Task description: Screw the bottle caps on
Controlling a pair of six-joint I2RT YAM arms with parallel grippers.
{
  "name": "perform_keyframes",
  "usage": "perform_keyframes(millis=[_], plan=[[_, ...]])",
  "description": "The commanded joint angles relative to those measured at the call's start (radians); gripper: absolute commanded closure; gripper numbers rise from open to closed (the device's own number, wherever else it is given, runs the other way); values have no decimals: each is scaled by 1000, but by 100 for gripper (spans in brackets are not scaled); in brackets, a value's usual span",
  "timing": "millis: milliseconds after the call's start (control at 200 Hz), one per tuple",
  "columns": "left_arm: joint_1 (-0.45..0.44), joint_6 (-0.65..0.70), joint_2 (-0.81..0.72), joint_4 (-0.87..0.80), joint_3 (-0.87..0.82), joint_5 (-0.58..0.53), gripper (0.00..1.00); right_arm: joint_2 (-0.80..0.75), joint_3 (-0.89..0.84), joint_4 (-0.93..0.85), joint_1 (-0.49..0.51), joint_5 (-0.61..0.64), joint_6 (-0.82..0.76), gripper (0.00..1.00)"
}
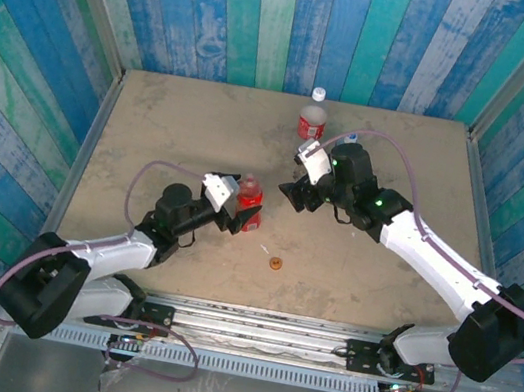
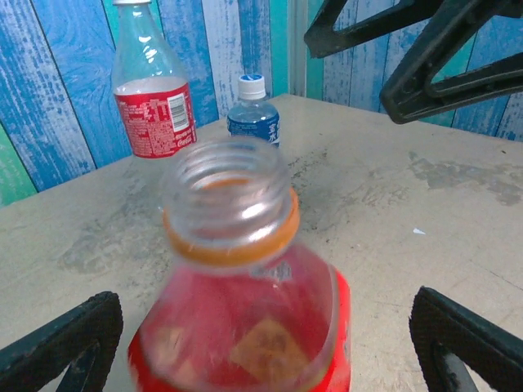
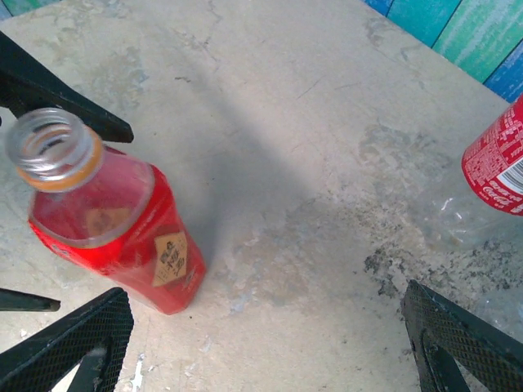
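pale, mottled stone-look table [image 1: 170,139], boxed in by blue and teal painted plank walls [image 1: 273,15]. a thin white scrap [image 1: 266,250] lies just beside the orange cap [image 1: 276,264], which sits loose on the table nearer the arm bases than the slim red bottle [image 2: 245,327]. that bottle stands upright mid-table between the left gripper [image 1: 245,213] fingers, jaws apart with a gap on each side. its neck is open, clear threads above an orange ring. the right gripper [image 1: 293,194] hangs near it, jaws wide apart and empty. at the back, the clear red-label bottle [image 1: 313,122] wears a white cap [image 1: 319,93]. the shorter blue-label bottle [image 2: 253,122] beside it is capped too, and from above it's partly hidden by the right arm.
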Motion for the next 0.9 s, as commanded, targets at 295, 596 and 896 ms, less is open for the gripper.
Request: perform_keyframes(millis=[295,596,896], plan=[[15,-13,184,263,-41,69,5,26,67,-42,0,-41,19,13],[56,-40,254,292,-12,165,37,-7,35,-31,1,-8,50,13],[56,-18,256,253,22,212,47,-35,-6,-21,0,39,73,12]])
